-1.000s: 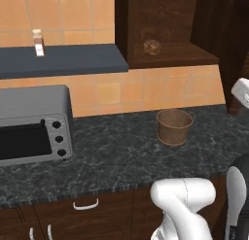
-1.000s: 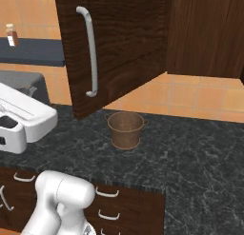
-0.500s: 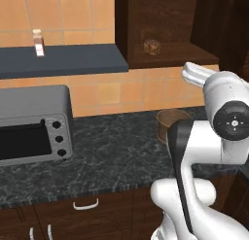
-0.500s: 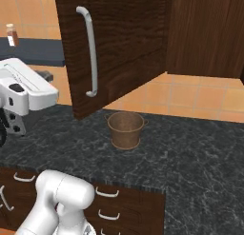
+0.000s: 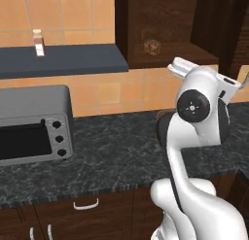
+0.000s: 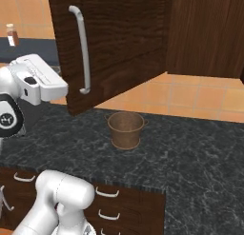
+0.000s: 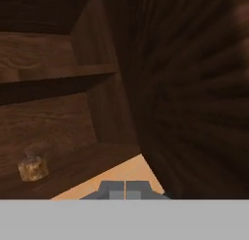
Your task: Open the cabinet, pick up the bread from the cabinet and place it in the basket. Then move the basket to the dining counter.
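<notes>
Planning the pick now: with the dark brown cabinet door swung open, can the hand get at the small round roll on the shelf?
Probably yes. The dark brown wooden cabinet's door stands open, and the small round light-brown roll sits alone on the lower shelf with nothing before it. The hand is shut, so it must open first.

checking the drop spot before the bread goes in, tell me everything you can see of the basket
The basket is a small round bucket shape of brown woven material, with a slightly flared rim and a small nub on its right side. It stands upright on the black speckled counter, below the open cabinet door and touching nothing else. Its inside looks empty. In the left base view the arm hides most of it.
</notes>
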{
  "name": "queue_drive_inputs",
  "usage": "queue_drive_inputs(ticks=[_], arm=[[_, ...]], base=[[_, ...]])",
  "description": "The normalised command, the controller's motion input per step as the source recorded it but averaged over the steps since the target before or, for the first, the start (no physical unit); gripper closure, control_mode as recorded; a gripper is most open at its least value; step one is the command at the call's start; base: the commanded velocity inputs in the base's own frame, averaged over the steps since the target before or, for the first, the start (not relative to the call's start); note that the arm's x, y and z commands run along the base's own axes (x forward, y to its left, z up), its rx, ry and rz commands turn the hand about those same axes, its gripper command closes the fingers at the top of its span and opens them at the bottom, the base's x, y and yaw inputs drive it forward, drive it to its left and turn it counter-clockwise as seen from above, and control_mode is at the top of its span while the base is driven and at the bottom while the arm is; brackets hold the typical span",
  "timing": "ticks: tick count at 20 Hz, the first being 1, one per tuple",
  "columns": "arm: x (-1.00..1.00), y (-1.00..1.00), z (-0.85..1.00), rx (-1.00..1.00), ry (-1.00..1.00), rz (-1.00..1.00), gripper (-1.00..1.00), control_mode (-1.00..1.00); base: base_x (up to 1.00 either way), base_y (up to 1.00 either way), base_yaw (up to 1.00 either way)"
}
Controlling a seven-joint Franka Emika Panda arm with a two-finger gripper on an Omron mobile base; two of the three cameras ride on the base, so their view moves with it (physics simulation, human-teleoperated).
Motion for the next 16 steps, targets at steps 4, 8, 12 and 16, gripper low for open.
queue_drive_inputs(ticks=[4, 8, 12, 16], arm=[[0.15, -0.90, -0.14, -0.01, 0.01, -0.14, 1.00, -1.00], [0.05, -1.00, -0.23, 0.01, 0.05, -0.17, 1.00, -1.00], [0.00, -1.00, -0.19, 0.04, 0.00, -0.09, 1.00, -1.00], [0.04, -1.00, -0.17, 0.05, 0.02, -0.05, 1.00, -1.00]], base=[[0.00, 0.00, 0.00], [0.00, 0.00, 0.00], [0.00, 0.00, 0.00], [0.00, 0.00, 0.00]])
